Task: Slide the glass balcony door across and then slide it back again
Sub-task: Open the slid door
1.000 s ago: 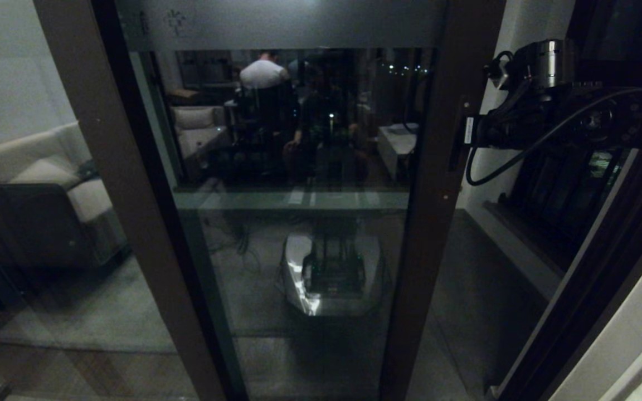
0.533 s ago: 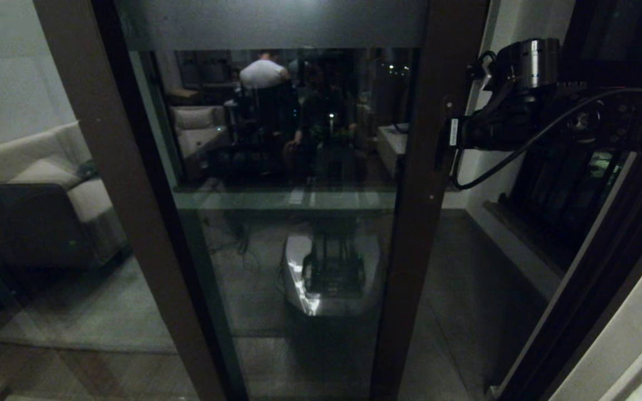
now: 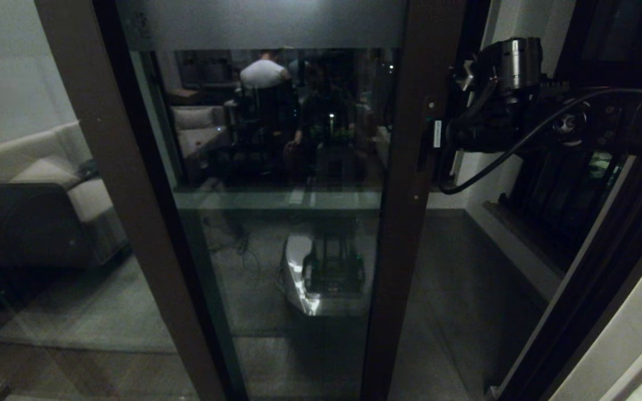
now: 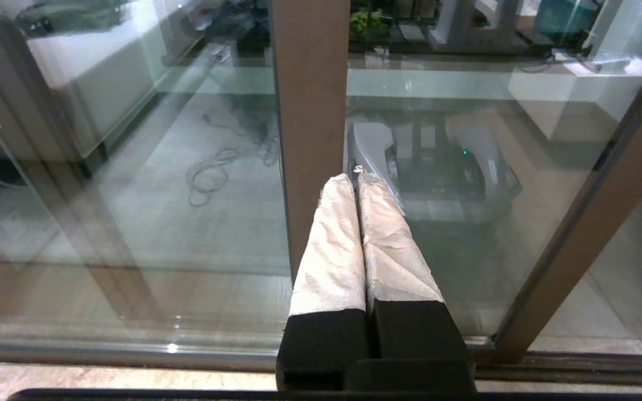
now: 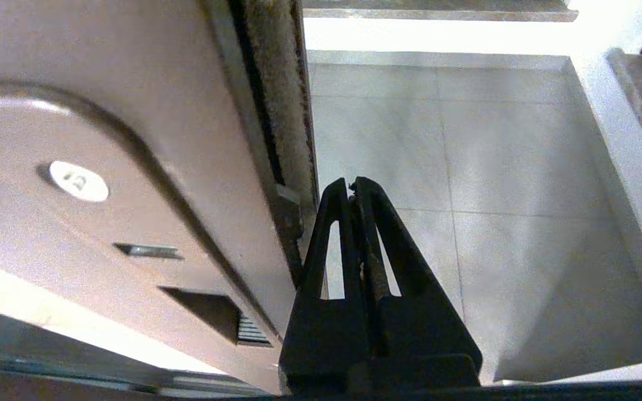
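The glass balcony door (image 3: 276, 223) fills the middle of the head view, its dark brown right stile (image 3: 404, 178) carrying a narrow flush brown handle (image 3: 423, 149). My right gripper (image 3: 442, 142) reaches in from the right at handle height and sits against the stile's outer edge. In the right wrist view it (image 5: 353, 184) is shut with nothing in it, alongside the door's edge with its brush seal (image 5: 276, 100). My left gripper (image 4: 354, 177), with white-wrapped fingers, is shut and empty. It points at the glass near a brown upright (image 4: 310, 111) and is out of the head view.
A pale sofa (image 3: 48, 184) shows behind the fixed brown-framed panel (image 3: 103, 167) on the left. To the right are a dark window frame (image 3: 572, 189) and a white ledge (image 3: 516, 245). Tiled balcony floor (image 5: 494, 195) lies beyond the door's edge.
The door's right stile has slid to the left and my right arm has moved with it. The open gap to the right of the door has widened.
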Tool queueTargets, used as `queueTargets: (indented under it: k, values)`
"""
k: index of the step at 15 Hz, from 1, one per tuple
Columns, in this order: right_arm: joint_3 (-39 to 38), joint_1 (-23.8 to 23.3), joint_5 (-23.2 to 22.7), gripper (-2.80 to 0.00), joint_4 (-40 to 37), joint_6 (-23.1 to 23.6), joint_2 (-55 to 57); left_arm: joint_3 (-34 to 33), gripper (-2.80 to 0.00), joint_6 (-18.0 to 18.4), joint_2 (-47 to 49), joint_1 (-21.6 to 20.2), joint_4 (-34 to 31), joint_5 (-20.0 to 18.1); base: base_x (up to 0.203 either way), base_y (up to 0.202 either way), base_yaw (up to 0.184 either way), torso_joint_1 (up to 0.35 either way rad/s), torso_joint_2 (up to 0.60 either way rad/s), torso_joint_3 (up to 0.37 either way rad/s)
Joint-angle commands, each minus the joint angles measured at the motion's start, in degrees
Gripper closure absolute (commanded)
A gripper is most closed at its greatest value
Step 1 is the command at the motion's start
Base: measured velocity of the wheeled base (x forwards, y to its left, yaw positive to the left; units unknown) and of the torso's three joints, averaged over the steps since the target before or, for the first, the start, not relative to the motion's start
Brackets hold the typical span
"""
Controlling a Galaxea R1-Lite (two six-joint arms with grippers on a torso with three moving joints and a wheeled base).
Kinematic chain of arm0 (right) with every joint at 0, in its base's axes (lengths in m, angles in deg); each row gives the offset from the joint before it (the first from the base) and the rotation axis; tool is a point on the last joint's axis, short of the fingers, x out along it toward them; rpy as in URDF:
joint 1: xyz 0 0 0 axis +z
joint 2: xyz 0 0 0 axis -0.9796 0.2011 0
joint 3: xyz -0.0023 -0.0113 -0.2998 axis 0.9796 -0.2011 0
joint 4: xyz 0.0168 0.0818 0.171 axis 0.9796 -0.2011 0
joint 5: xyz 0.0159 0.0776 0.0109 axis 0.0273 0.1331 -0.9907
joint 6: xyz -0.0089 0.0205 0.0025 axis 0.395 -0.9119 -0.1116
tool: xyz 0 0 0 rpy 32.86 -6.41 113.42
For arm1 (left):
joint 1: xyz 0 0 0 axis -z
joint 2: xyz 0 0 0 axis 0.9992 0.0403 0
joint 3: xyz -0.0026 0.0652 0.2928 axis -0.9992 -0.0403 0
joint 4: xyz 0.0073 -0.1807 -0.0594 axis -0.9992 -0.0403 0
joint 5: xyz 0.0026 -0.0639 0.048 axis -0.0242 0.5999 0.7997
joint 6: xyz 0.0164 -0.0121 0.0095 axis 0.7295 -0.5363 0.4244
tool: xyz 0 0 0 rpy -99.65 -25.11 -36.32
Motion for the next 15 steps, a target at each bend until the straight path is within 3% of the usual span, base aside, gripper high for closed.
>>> queueTargets:
  k: [1, 12, 15]
  values:
    - [0.1, 1.1, 0.1, 0.0, -0.1, 0.0, 0.4, -0.1, 0.0, 0.0, 0.0, 0.0, 0.0, 0.0, 0.0, 0.0, 0.0, 0.0, 0.0, 0.0]
    - [1.2, 6.1, 1.1, 0.0, 0.1, 0.0, 2.6, -0.1, 0.0, 0.0, 0.0, 0.0, 0.0, 0.0, 0.0, 0.0, 0.0, 0.0, 0.0, 0.0]
    - [1.2, 7.8, 2.6, 0.0, 3.7, 0.1, 3.9, -0.1, 0.0, 0.0, 0.0, 0.0, 0.0, 0.0, 0.0, 0.0, 0.0, 0.0, 0.0, 0.0]
